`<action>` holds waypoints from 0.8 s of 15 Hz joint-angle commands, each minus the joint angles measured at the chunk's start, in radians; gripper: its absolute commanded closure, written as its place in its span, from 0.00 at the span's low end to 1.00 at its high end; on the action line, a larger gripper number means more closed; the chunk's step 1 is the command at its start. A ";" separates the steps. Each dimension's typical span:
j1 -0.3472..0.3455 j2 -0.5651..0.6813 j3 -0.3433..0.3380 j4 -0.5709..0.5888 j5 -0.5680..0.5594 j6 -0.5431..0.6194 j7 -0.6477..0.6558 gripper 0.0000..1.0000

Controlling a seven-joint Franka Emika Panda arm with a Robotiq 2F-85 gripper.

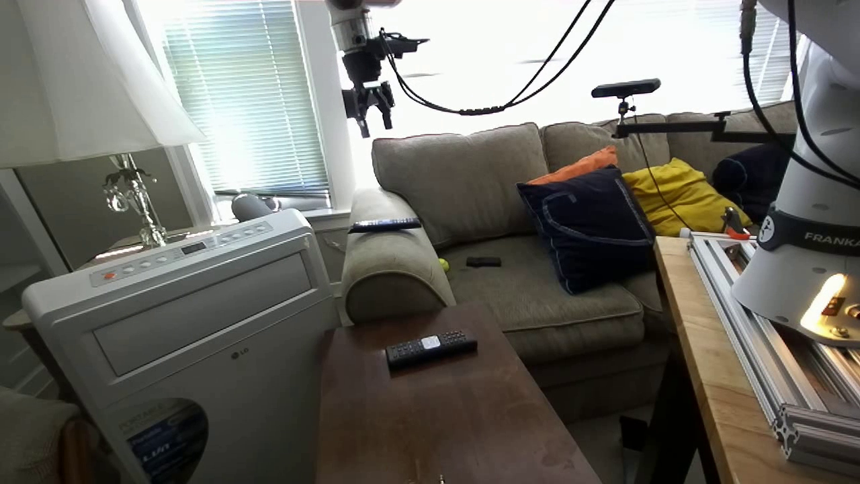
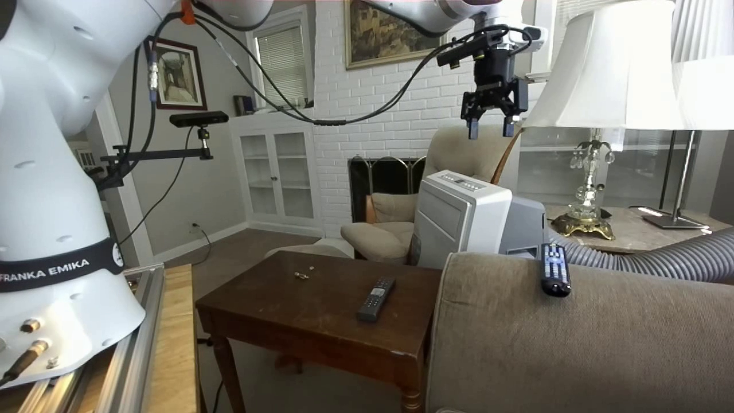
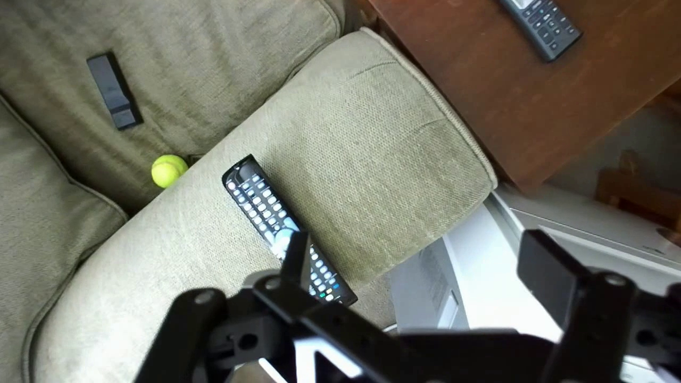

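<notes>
Gripper [image 2: 491, 129] hangs high, nothing in it, fingers pointing down and spread wide; both exterior views agree. Below it the remote [image 3: 264, 205] lies buttons-up across the armrest [image 3: 372, 159], one end close to the armrest's outer edge, the aircon [image 1: 269, 363] near on that side. In the wrist view one finger hides part of the remote, so I read it as off to one side of the gap, not centred. To work well over it, I'd judge: shift until its middle sits between the fingers, then turn the wrist so the jaws face its long sides; as they stand, they are skewed to it. Straight, slow descent is best, since the padding probably gives and a careless nudge could tip the remote off the edge. Mind the aircon's top; I'd check clearance in the exterior views, as height is hard to judge from the wrist. Also about: ball [image 3: 168, 171] on the seat [image 3: 213, 58] just beside the armrest, contact unclear; a slim dark thing [image 3: 109, 88] on the seat, can't identify it; table remote [image 3: 542, 24] on the table [image 3: 596, 101], well apart from the first.
</notes>
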 commanded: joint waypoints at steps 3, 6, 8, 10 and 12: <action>-0.111 0.232 0.032 0.281 0.025 -0.082 -0.239 0.00; -0.144 0.330 0.037 0.383 0.025 -0.127 -0.280 0.00; -0.151 0.362 0.033 0.396 0.036 -0.107 -0.202 0.00; -0.145 0.311 0.025 0.305 0.010 -0.076 -0.229 0.00; -0.145 0.333 0.025 0.328 0.012 -0.076 -0.221 0.00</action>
